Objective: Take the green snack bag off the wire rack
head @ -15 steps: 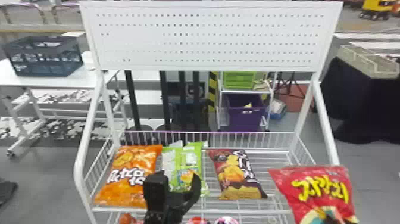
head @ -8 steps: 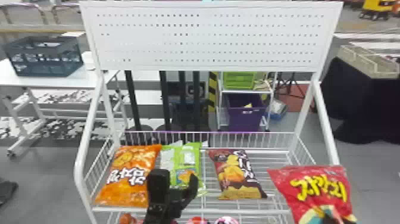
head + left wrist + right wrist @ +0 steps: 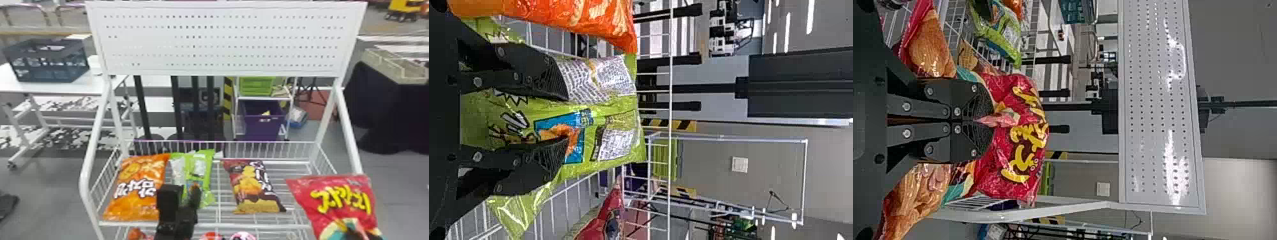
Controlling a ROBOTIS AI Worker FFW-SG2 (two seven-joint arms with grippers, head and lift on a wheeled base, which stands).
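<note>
"As you go from the left, what comes first?"

"A puffed, glossy orange bag (image 3: 140, 172) with bold white lettering, in the white metal wire rack (image 3: 265, 226)."

"And the green snack bag (image 3: 204, 166)?"

"Just beside it, on the rack. Its shiny, crinkled film carries pale blocks of small print and a blue panel with an orange picture."

"Where's the left gripper (image 3: 183, 190)?"

"It comes in from the head view's bottom edge, in front of the green bag. Its flat black fingers stand spread, with green film showing between them, and their inner faces look ridged."

"What follows to the right?"

"A dark maroon bag (image 3: 247, 185) lies tilted on the wires, white characters down its side. Farther over hangs a creased red bag (image 3: 335, 191) with chunky yellow letters, and the right gripper (image 3: 355, 236) pinches a fold below them, fingers together."
</note>
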